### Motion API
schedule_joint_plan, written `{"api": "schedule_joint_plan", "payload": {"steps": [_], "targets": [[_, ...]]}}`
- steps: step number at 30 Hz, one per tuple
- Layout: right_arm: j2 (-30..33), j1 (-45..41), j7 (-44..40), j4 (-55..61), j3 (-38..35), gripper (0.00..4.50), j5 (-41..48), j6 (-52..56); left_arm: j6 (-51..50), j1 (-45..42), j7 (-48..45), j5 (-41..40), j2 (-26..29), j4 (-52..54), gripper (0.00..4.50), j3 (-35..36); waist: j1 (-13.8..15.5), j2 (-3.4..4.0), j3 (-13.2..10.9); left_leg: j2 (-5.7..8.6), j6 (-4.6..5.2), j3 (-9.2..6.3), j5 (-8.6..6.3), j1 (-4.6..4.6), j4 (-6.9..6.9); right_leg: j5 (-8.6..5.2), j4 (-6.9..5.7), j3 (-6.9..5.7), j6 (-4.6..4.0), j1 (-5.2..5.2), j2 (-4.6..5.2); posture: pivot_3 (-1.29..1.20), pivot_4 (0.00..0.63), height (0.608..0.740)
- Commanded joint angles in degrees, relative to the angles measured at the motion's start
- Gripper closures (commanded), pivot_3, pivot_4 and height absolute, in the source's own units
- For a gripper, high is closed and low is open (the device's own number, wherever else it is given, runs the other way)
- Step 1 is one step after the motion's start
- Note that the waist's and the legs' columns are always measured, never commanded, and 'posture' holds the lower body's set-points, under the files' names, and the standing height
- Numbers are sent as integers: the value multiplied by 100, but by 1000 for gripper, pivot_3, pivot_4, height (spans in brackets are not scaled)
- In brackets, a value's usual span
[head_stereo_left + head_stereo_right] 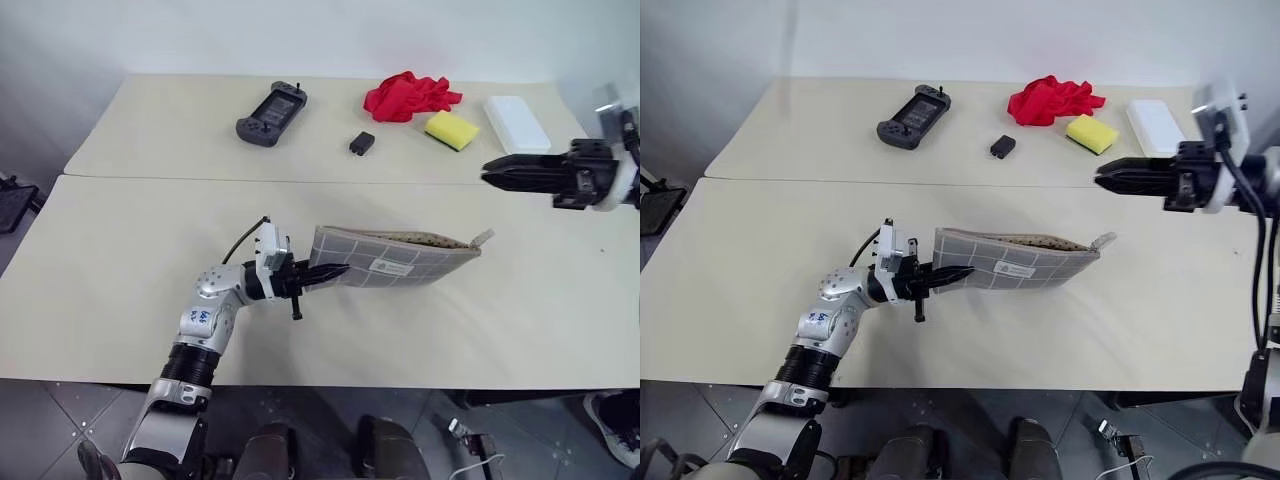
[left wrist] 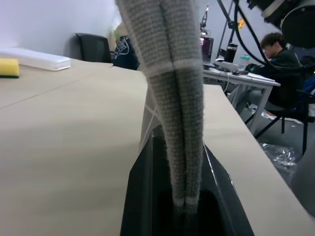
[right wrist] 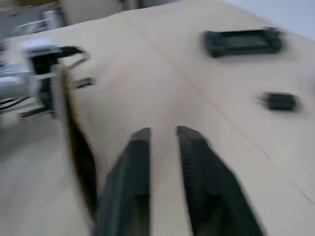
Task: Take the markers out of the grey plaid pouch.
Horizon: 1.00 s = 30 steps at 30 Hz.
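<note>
The grey plaid pouch point(image 1: 400, 260) hangs level just above the near table, its open top edge showing a dotted lining. My left gripper point(image 1: 330, 272) is shut on the pouch's left end; in the left wrist view the grey fabric point(image 2: 167, 73) rises from between the black fingers point(image 2: 142, 187). My right gripper point(image 1: 490, 172) is in the air up and to the right of the pouch's far end, apart from it, pointing left. Its two fingers point(image 3: 138, 162) lie close together with nothing between them. The markers are hidden.
On the far table lie a dark game controller point(image 1: 271, 114), a small black box point(image 1: 362, 143), a red cloth point(image 1: 410, 96), a yellow sponge point(image 1: 452, 129) and a white case point(image 1: 517, 123). A person point(image 2: 275, 44) sits at a desk beyond the table.
</note>
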<state>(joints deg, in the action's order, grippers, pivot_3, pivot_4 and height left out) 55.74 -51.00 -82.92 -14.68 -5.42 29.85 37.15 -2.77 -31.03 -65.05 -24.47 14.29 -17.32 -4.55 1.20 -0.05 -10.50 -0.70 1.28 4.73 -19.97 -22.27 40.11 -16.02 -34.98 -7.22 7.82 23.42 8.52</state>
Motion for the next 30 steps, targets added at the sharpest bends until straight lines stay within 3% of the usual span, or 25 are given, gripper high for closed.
{"api": "schedule_joint_plan", "payload": {"steps": [1,4,9,23,26,30], "targets": [[-81,79,-141,782,276,4464,76,-14,339,-16,-1,179,-61,-175,4500,-20,23,0,0,0,0,-1,0,0,2,0,-2,0,0,0,0,0,150,740],[-107,483,-315,1424,786,4464,-260,-527,633,140,10,287,-94,-241,4500,-36,32,-1,0,1,0,-8,0,-2,2,0,0,-5,0,-1,0,0,150,740],[-276,821,-238,1795,964,4464,-282,-766,758,408,-24,391,-66,-254,4500,-107,18,-1,0,1,0,-5,0,-2,2,0,-2,-4,0,0,0,0,150,740],[-526,547,49,1851,1811,4464,-1155,-873,1349,453,225,572,-84,-545,4500,-22,9,0,1,-1,0,-6,0,2,9,3,-8,-4,-3,-2,0,0,150,740],[-731,369,522,1960,2128,4464,-1595,-659,1402,474,242,582,-72,-560,4500,-38,-2,1,1,-1,0,-5,0,3,10,3,-8,-4,-4,-3,0,0,150,740],[-761,329,519,2252,2382,3528,-1744,-406,1378,540,257,583,-73,-533,4500,-58,-2,1,1,-2,-1,-6,1,5,11,3,-12,-3,-5,-3,0,0,150,740]]}}
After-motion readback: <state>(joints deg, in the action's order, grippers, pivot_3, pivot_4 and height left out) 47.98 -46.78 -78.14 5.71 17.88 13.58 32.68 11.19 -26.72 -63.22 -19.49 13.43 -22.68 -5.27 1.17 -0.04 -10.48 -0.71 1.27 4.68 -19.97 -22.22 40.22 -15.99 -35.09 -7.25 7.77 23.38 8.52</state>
